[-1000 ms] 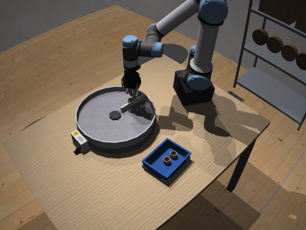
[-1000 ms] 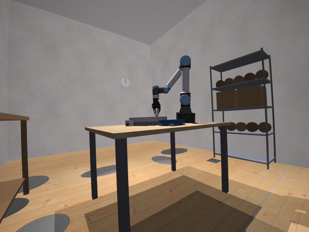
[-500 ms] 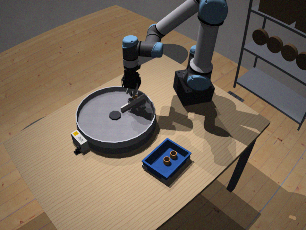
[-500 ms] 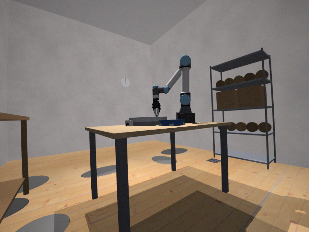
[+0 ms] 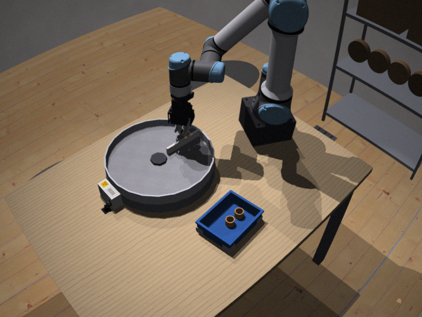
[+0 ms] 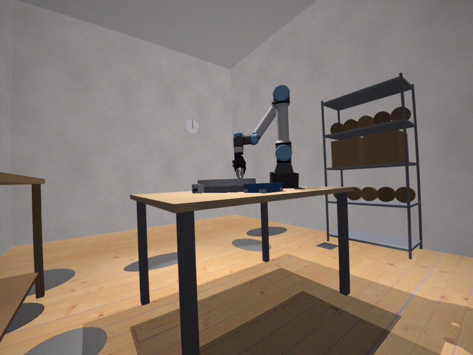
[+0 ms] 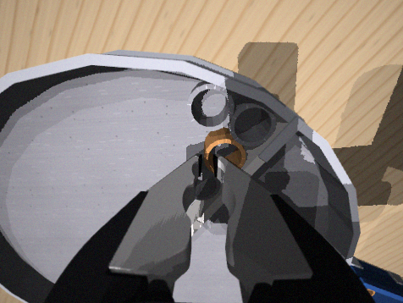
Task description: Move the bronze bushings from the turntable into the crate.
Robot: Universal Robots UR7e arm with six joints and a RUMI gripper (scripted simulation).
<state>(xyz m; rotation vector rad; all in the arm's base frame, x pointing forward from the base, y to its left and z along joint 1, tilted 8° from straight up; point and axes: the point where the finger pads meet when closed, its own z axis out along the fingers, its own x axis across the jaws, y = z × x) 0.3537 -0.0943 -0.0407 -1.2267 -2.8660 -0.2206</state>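
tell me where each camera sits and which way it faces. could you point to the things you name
Top: high above the table's near side, looking down at the round grey turntable (image 5: 136,153) (image 7: 76,140), the blue rectangular crate (image 5: 208,227) (image 6: 263,187) (image 7: 383,281) and most of the arm.
Exterior: low and farther back, facing the table edge-on; the whole arm shows, with the black two-jaw gripper (image 5: 180,136) (image 6: 239,177) (image 7: 207,156).
Wrist: by the gripper, looking down past both fingers at an orange-bronze sleeve (image 7: 243,157) on the turntable.
Top and exterior share the grey metal shelf rack (image 5: 335,61) (image 6: 324,152).

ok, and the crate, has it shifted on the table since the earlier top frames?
No. In the top view the blue crate sits in the same place relative to the turntable.
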